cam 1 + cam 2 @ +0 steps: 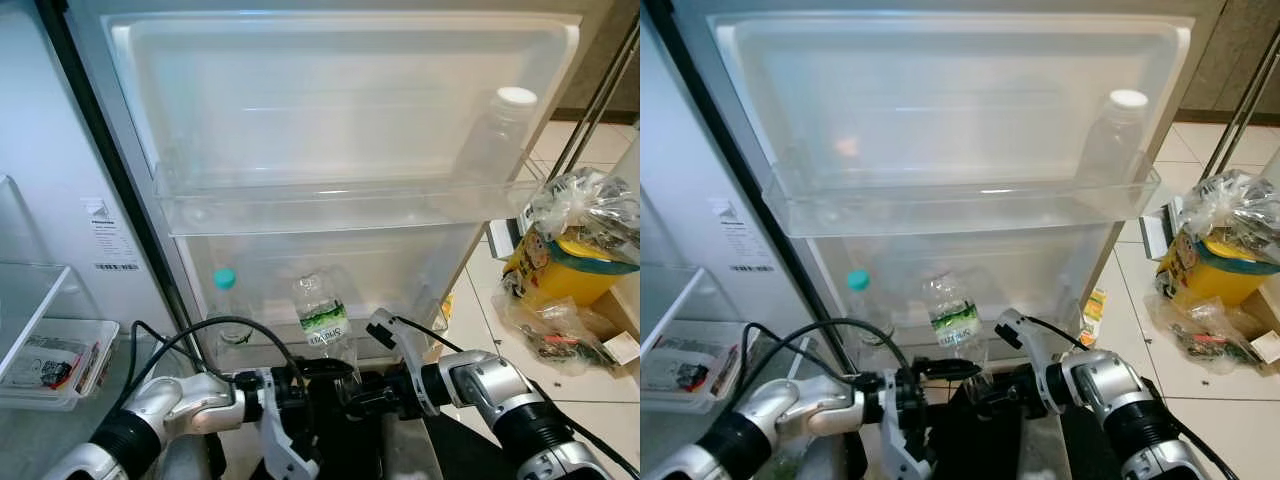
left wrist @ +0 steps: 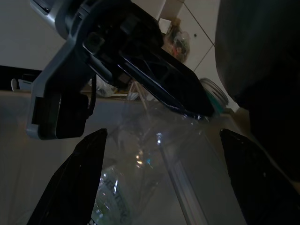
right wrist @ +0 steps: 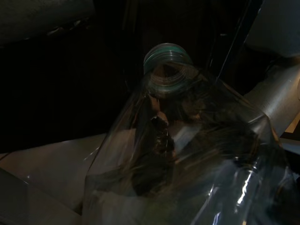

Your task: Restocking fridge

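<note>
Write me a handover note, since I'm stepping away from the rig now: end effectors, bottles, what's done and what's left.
Left end effector: fingers open, low in front of the fridge door, beside the clear bottle with the green label.
Right end effector: also at that bottle.
Green-label bottle: held up between the end effectors in front of the lower door shelf, not seated.
Teal-capped bottle: upright in the lower shelf, to the left.
White-capped bottle: in the upper door shelf, right end.
Done: two bottles stocked.
Left: seat the green-label bottle, release, withdraw both arms.
</note>
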Motion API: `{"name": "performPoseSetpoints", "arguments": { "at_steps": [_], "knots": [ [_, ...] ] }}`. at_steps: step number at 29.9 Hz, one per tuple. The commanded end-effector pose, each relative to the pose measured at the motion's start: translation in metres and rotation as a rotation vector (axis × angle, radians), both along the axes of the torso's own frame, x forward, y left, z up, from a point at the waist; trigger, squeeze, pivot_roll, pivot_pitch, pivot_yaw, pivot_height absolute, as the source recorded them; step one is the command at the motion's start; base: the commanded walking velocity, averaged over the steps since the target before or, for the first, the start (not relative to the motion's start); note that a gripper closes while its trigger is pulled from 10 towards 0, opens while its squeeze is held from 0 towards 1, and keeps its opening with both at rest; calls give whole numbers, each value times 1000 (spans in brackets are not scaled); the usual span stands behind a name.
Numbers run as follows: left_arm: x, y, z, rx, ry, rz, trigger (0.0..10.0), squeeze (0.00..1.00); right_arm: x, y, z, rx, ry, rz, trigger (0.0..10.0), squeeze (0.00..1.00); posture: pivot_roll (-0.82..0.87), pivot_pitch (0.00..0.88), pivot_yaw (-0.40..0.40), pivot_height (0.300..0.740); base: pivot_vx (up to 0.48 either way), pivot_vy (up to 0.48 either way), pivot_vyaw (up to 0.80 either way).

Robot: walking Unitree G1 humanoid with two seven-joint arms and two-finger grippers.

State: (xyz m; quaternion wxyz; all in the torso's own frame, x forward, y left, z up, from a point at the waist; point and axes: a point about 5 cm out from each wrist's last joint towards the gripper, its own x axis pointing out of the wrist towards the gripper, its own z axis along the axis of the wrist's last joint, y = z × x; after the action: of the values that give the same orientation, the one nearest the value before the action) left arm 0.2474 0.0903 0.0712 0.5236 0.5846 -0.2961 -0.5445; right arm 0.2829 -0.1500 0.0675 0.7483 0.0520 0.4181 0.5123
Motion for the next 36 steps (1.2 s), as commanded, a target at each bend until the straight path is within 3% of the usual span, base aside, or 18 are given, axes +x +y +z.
{"name": "performPoseSetpoints", "arguments": {
  "at_steps": [1,9,14,15,17,19,23,24,30,35,36],
  "knots": [
    [0,6,-2,35,-10,-16,10000,0,-4,-2,-2,-14,8,14,10000,0,-58,120,-46,453,0,0,0],
    [9,11,1,28,-117,-33,10000,0,-9,-3,-2,2,51,41,10000,0,-62,128,-45,453,0,0,0],
    [14,10,4,-9,-117,5,10000,0,-8,-11,-8,-97,3,48,10000,0,-62,130,-46,453,0,0,0],
    [20,11,5,-59,-93,79,10000,0,1,-28,-15,-299,-128,49,10000,0,-64,132,-48,453,0,0,0],
    [20,11,5,-59,-93,79,10000,0,1,-28,-15,-299,-128,49,10000,0,-64,132,-48,453,0,0,0],
    [23,13,3,-102,-67,148,10000,0,14,-43,-10,-433,-264,52,10000,0,-66,133,-47,453,0,0,0],
    [21,14,-3,-125,-44,192,10000,0,23,-55,-1,-541,-357,70,10000,0,-68,134,-49,453,0,0,0],
    [19,15,-9,-139,-30,216,10000,0,27,-64,3,-631,-402,92,10000,0,-67,135,-51,453,0,0,0],
    [14,18,-20,-150,5,259,10000,0,32,-73,11,-743,-484,148,10000,0,-67,137,-55,453,0,0,0],
    [8,27,-47,-174,140,444,10000,0,53,-75,41,-938,-803,350,10000,0,-74,138,-55,453,0,0,0],
    [8,27,-47,-174,140,444,10000,0,53,-75,41,-938,-803,350,10000,0,-74,138,-55,453,0,0,0]
  ]
}}
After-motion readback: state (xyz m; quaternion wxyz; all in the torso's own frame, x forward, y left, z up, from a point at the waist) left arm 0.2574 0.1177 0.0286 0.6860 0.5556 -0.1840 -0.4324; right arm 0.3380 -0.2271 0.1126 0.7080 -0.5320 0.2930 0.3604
